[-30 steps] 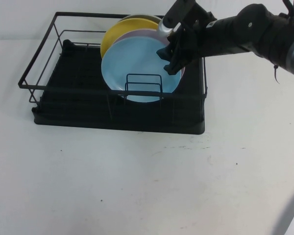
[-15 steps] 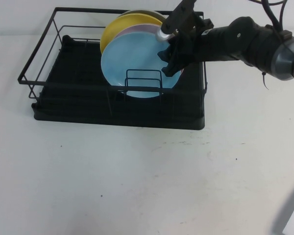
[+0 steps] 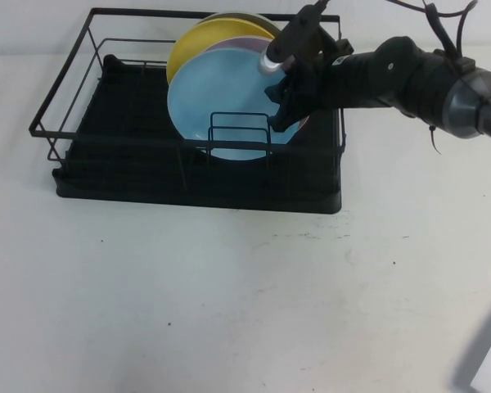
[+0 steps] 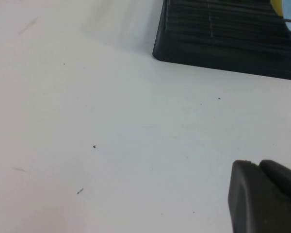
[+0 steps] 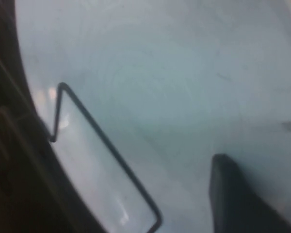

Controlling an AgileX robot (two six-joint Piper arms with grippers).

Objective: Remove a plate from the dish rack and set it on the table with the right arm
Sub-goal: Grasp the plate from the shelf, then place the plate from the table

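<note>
The light blue plate (image 3: 225,106) stands upright in the black wire dish rack (image 3: 131,155), in front of a pale pink and a yellow plate (image 3: 198,41). My right gripper (image 3: 283,105) reaches in from the right and is closing on the blue plate's right rim. In the right wrist view the plate's ringed face (image 5: 160,87) fills the frame, with one finger (image 5: 237,199) lying against it and the other hidden behind it. My left gripper (image 4: 258,165) is shut and empty, low over the white table (image 4: 111,136) in front of the rack.
An upright wire divider (image 3: 239,135) crosses the front of the blue plate's lower part. The rack's front rail (image 3: 196,147) runs before it. White table (image 3: 229,303) spreads in front of the rack.
My right gripper has shifted down along the blue plate's right rim. The plate still stands in the rack.
</note>
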